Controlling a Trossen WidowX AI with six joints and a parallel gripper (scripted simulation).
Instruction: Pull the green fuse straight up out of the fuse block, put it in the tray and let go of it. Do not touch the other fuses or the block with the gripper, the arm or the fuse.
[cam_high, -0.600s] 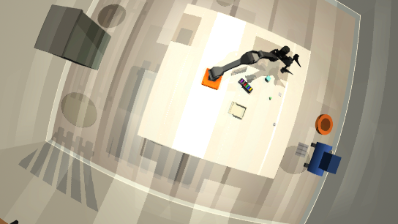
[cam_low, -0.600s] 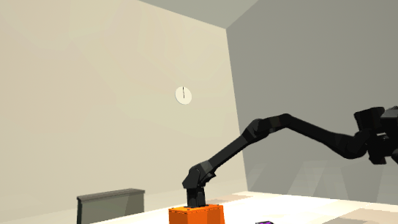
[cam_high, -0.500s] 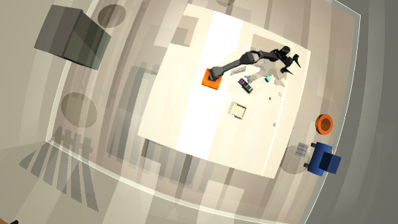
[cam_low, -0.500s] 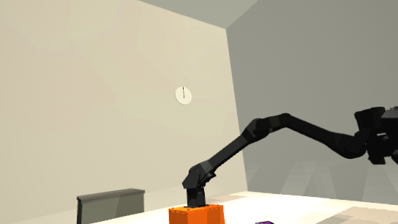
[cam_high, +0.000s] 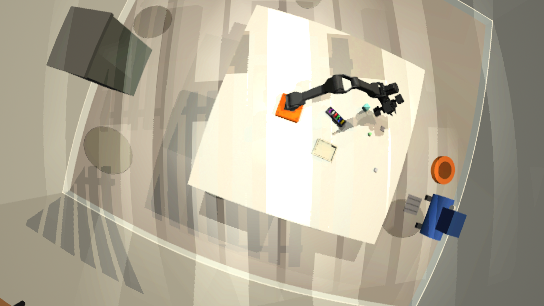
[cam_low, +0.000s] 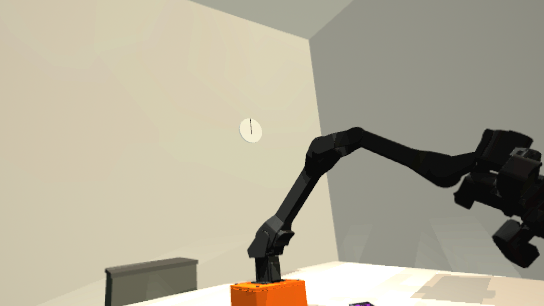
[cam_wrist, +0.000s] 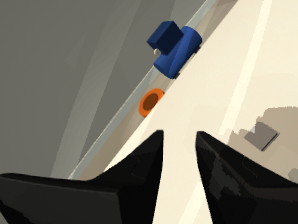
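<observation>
Green fuse: too small to pick out among the coloured fuses in the block (cam_high: 335, 116). Block lies on the bench (cam_high: 250, 165), well apart from the pincer (cam_high: 382, 111), between it and the orange arm base (cam_high: 289, 108).

Tray (cam_high: 324, 150): flat, pale, on the bench beyond the block from the arm, also well apart from the pincer.

Pincer: raised above the bench in the exterior view, out at the end of the extended arm (cam_low: 400, 152). Wrist view shows 2 dark fingers drawn close with a narrow strip of bench showing between them; nothing is gripped. Partly open.

Near the pincer on the bench: a small teal cube (cam_high: 366, 107) just beside it, a tiny green speck (cam_high: 370, 134) a little farther off.

Past the fingertips in the wrist view: an orange ring (cam_wrist: 150, 102) and a blue box-shaped object (cam_wrist: 173, 48), both off the bench by the wall edge.
</observation>
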